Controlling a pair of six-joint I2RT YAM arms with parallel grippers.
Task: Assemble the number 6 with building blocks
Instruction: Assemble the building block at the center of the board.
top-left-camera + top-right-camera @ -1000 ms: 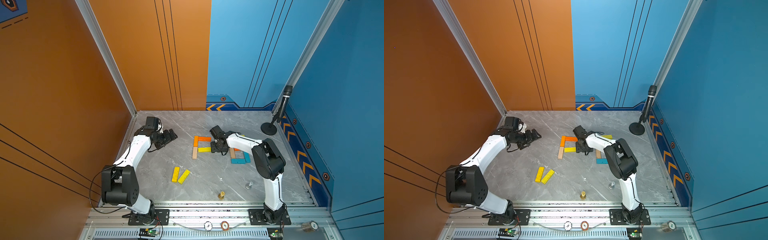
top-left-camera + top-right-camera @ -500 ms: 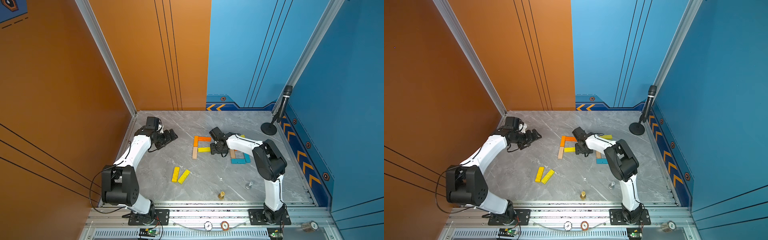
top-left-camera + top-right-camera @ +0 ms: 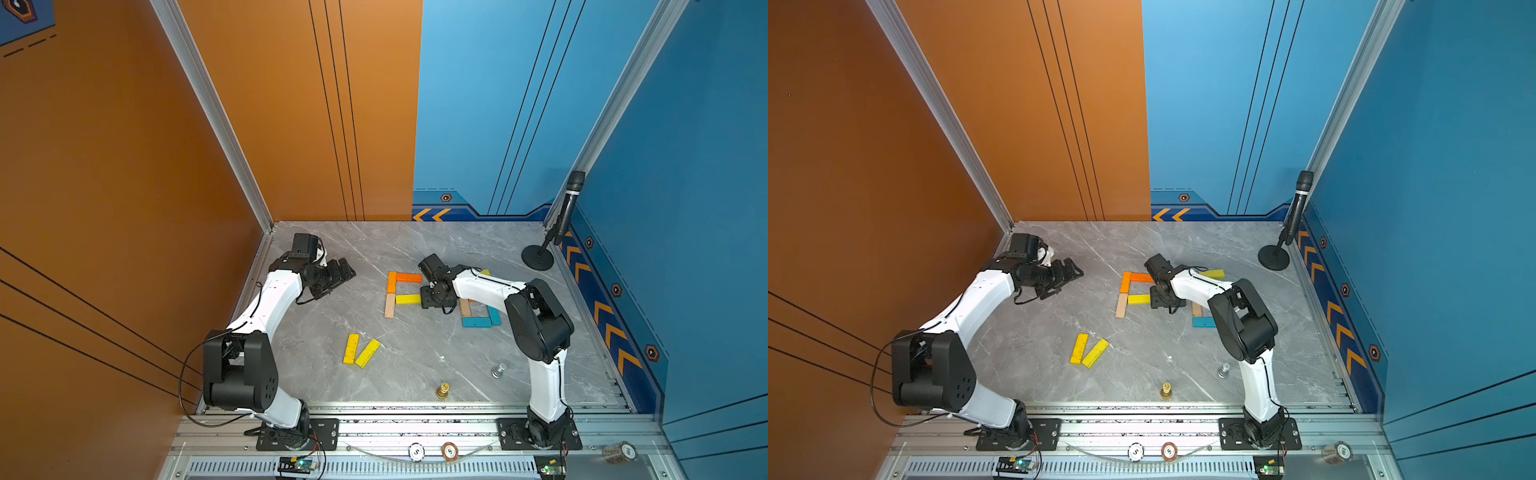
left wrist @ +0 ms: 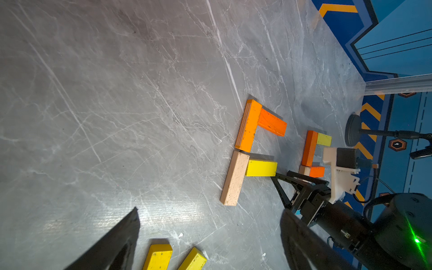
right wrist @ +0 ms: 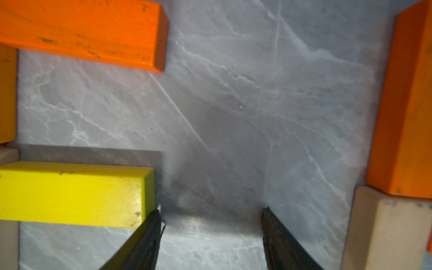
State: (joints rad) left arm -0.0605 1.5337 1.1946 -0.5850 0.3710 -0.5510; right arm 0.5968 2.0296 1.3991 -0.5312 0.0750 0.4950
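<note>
Tabletop (image 5: 233, 105) between the right gripper (image 5: 211, 209) fingers (image 5: 145, 245): grey marble-look, smooth, soft sheen with a glare patch. Fingers black, matt, fine-grained, plastic-looking. Yellow block (image 5: 70, 194) touching one fingertip: painted wood, matt, small chips at the edges. Orange block (image 5: 81, 30) ahead of the fingertips: painted wood, satin, dark scuffs. Tan block (image 5: 385, 229) beside the other finger: bare wood, matt, lightly speckled. Light-orange plank (image 4: 249, 126) beyond the left gripper (image 4: 209, 210) fingers (image 4: 117, 238): ply layers show along its side. Arm shells (image 3: 482, 286): white glossy plastic. Gold piece (image 3: 443, 390), silver piece (image 3: 498, 370): shiny metal. Front rail (image 3: 415, 428): brushed aluminium.
</note>
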